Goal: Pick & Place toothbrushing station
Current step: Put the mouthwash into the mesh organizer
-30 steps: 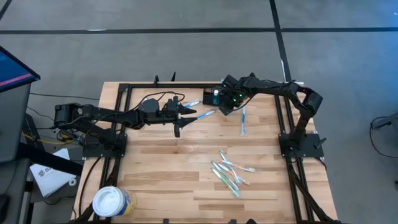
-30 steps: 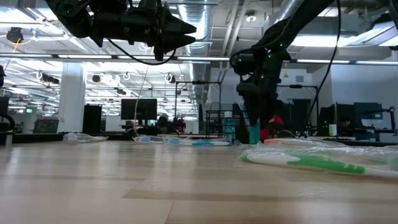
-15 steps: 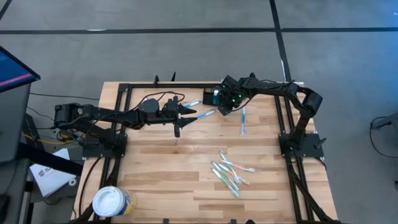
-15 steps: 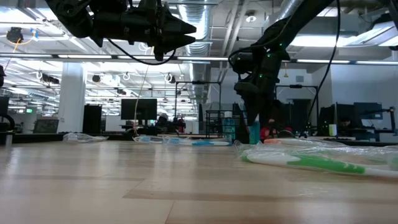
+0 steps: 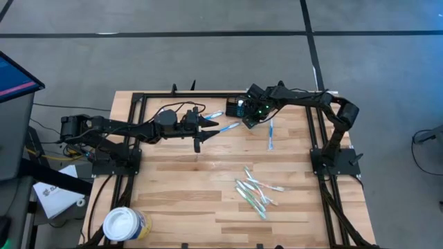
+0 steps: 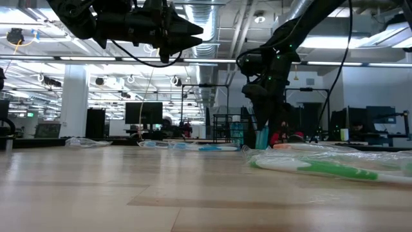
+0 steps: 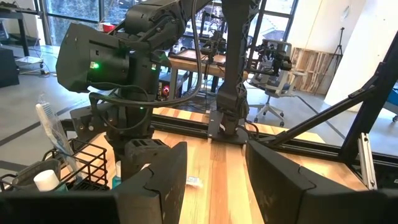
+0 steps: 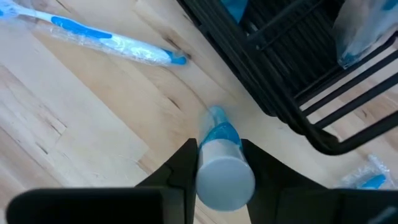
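Note:
The toothbrushing station, a black wire-mesh caddy (image 5: 233, 107), stands near the table's far edge and holds a wrapped toothbrush (image 7: 53, 134). Beside it a small blue tube with a white cap (image 8: 222, 163) stands upright on the wood. My right gripper (image 8: 219, 149) points steeply down over the tube and is shut on it; in the high view the gripper (image 5: 249, 116) hides the tube. My left gripper (image 5: 210, 131) hangs open and level above the table's middle, left of the caddy, with nothing between its fingers (image 7: 155, 180). My right gripper pinches the tube's white capped upper end (image 8: 225, 177) between its two fingers, one on each side. The fingers come from above, slanting down. The tube stands upright with its blue lower end (image 6: 262, 137) on the table beside the caddy.
Loose wrapped toothbrushes lie near the caddy (image 5: 229, 126) (image 5: 270, 135) and in a pile toward the near right (image 5: 256, 194). A round white tub (image 5: 124, 225) stands at the near left corner. A black frame rail (image 5: 208, 95) runs along the table's far edge.
My right gripper has stayed over the blue tube, and its fingers have drawn in against the tube's upper end. The tube still stands on the table.

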Robot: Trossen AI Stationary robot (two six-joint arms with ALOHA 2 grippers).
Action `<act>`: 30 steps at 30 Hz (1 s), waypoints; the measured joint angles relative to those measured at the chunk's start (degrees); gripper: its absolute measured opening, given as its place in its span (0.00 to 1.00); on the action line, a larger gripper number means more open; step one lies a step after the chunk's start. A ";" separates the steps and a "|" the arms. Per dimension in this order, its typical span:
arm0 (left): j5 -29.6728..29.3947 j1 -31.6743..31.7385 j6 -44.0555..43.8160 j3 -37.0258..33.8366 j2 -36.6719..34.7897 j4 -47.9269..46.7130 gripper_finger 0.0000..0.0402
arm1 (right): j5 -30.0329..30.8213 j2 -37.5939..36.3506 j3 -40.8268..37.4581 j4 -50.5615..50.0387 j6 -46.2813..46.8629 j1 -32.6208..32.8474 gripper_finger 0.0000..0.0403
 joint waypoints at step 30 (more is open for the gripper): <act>0.01 0.01 0.11 0.00 0.02 -0.07 0.39 | 0.33 -5.27 12.57 -11.14 -7.15 2.58 0.21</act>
